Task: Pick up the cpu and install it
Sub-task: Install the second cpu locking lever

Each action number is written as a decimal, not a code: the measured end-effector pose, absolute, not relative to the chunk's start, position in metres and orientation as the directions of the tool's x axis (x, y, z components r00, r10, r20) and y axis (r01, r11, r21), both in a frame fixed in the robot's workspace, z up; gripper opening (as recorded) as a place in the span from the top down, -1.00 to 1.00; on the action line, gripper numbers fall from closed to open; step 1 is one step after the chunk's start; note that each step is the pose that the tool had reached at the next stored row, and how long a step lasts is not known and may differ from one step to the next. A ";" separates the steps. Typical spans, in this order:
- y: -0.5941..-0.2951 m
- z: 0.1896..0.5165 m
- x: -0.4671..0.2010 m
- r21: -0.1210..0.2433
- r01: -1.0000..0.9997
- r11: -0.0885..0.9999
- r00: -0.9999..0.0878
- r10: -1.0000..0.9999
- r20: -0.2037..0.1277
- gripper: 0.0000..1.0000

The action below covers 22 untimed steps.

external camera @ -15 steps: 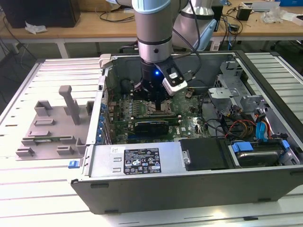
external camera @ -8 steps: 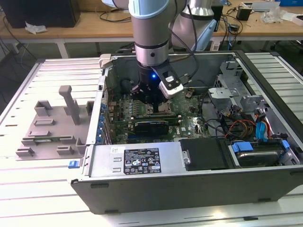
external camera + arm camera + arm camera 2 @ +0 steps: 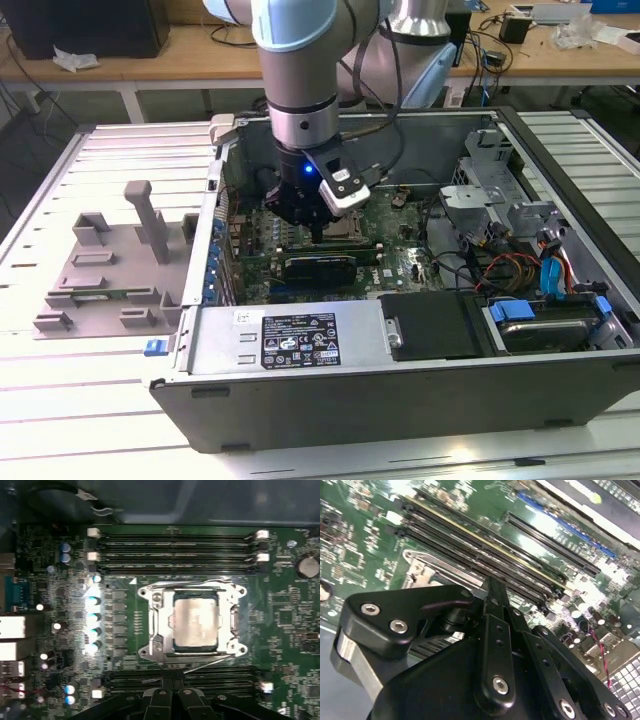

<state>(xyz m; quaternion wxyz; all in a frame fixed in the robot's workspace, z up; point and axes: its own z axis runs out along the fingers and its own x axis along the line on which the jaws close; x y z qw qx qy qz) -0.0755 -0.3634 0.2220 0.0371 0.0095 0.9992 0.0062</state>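
Cpu (image 3: 196, 624) sits in socket (image 3: 150, 625); gripper (image 3: 172, 696) jaws clenched, empty, beside it; check it lies flat, not tilted.

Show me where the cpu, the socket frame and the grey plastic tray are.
cpu (image 3: 196, 621): first wrist view, middle of its shiny metal top.
socket frame (image 3: 156, 621): first wrist view, the metal bar beside the cpu.
grey plastic tray (image 3: 110, 283): exterior view, flat base between the upright blocks.
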 end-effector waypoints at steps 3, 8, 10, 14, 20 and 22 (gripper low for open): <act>-0.371 0.219 -0.082 0.017 0.019 1.000 -0.997 0.020 -0.080 0.79; -0.380 0.218 -0.082 0.051 0.018 0.999 -0.997 0.022 -0.079 0.79; -0.380 0.218 -0.082 0.052 0.018 0.998 -0.997 0.022 -0.079 0.79; -0.380 0.227 -0.082 0.050 0.018 0.999 -0.997 0.022 -0.079 0.79; -0.380 0.259 -0.082 0.037 0.018 0.999 -0.997 0.021 -0.079 0.79; -0.380 0.262 -0.080 0.038 0.019 0.999 -0.997 0.022 -0.079 0.79</act>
